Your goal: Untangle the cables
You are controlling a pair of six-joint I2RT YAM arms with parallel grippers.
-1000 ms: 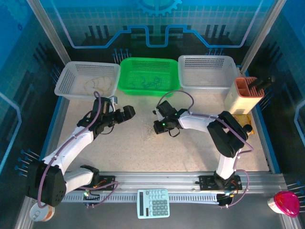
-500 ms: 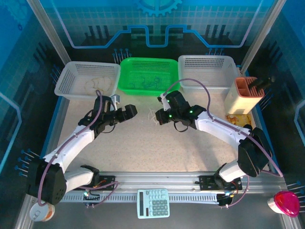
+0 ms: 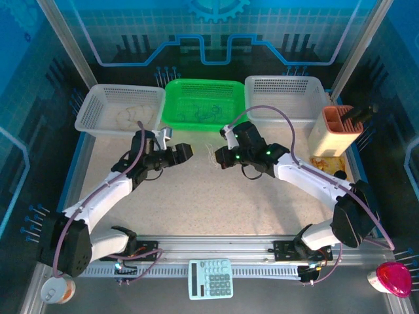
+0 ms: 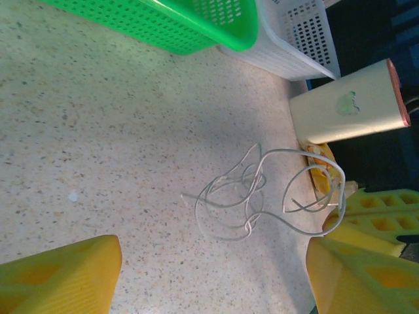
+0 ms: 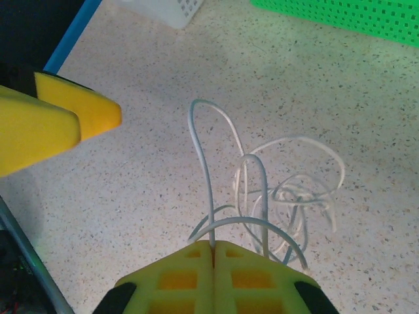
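Both arms reach toward the middle of the table's [image 3: 196, 203] far edge, tips facing each other. The right gripper [image 5: 213, 247] is pressed together, pinching the pale cable [image 5: 203, 167], which loops just in front of the green basket [image 3: 173, 111]. The left gripper [image 3: 184, 152] is spread, nothing in it. Versus a second ago, the right arm rose and lifted the cable higher, and the left slid closer

Pale cables [image 4: 252, 196] in loose tangle held above tbl [image 4: 98, 131], green basket [image 4: 170, 23] at top, L claw [image 4: 213, 261] fingers wide apart
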